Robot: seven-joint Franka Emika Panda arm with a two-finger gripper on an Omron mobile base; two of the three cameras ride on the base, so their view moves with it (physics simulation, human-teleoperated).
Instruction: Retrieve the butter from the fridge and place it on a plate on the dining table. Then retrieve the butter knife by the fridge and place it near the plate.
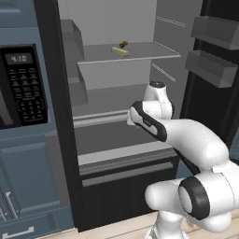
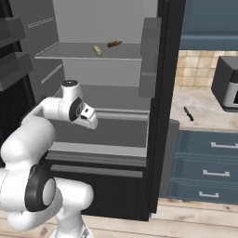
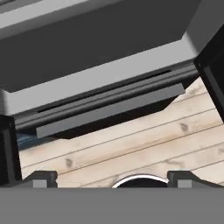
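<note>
Pincer (image 3: 112, 178) agape; butter (image 1: 120, 52) lengthwise across shelf.

The fridge (image 2: 153, 116) stands open, and the butter (image 2: 97, 50) lies on its upper shelf (image 2: 69, 52) with a small dark brown lump (image 2: 114, 44) just beside it at two o'clock. At three o'clock from the fridge, the butter knife (image 2: 188, 114) lies on the counter (image 2: 204, 109) above blue drawers (image 2: 207, 172).
</note>
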